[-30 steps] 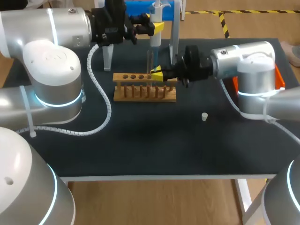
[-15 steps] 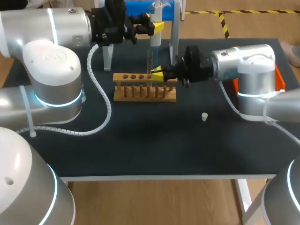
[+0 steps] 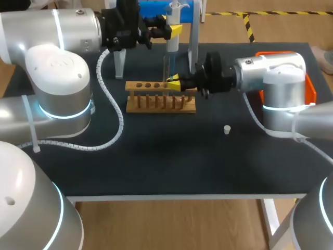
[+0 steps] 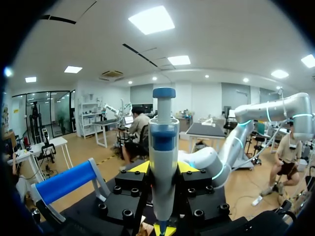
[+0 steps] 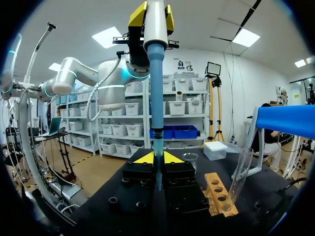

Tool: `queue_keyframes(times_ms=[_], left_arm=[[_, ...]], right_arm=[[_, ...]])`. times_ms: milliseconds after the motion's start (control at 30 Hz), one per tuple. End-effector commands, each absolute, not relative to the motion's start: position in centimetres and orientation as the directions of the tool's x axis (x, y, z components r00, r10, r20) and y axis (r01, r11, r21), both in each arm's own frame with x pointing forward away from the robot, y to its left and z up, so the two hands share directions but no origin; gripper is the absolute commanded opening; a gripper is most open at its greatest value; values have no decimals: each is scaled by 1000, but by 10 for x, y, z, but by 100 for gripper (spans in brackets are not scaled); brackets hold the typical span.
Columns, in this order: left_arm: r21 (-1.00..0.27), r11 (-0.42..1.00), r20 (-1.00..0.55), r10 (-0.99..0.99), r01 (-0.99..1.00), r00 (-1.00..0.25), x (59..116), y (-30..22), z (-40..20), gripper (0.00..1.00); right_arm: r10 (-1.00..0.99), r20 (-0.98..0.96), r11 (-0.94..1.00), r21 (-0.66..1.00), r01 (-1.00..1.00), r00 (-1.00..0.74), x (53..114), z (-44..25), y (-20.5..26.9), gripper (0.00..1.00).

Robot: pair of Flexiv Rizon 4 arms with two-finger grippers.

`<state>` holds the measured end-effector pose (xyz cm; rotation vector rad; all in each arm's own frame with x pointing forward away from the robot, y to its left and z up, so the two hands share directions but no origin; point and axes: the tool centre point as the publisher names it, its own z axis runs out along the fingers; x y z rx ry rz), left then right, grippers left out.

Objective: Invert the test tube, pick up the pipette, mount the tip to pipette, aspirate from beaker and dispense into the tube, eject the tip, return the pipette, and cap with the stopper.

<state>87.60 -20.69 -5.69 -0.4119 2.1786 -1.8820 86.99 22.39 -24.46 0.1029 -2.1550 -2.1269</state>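
Observation:
My left gripper [image 3: 174, 29] [image 4: 163, 167] is shut on the white and blue pipette [image 3: 171, 39] [image 4: 163, 142], which it holds upright above the wooden rack [image 3: 156, 99]. A thin pipette tip [image 5: 158, 172] sits at the pipette's lower end. On it my right gripper [image 3: 173, 83] [image 5: 157, 158] is shut, coming in level from the right. The clear test tube [image 3: 166, 65] [image 5: 240, 179] stands in the rack [image 5: 219, 194], just beside the right gripper. The small white stopper [image 3: 227, 129] lies on the mat to the right of the rack. A glass beaker [image 5: 189, 160] stands ahead of the right gripper.
The blue pipette stand [image 3: 156, 8] with white legs [image 3: 118, 62] is behind the rack. An orange box [image 3: 309, 86] sits at the right edge, partly behind my right arm. A white cable [image 3: 112, 112] loops over the mat on the left.
My right arm's outer part has shifted a little, uncovering more of the orange box. Both grippers, the pipette and the tube have kept their places.

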Motion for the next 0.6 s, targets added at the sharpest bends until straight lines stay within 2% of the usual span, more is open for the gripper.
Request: queue_keyframes(times_ms=[33,600], left_arm=[[-990,131,8,-359,-59,-933,876,-207,-60,0],[-990,131,8,-359,-59,-933,876,-207,-60,0]], right_arm=[[-121,30,16,999,28,-992,869,-240,224,0],[-115,4,9,1000,3,-993,874,-223,224,0]])
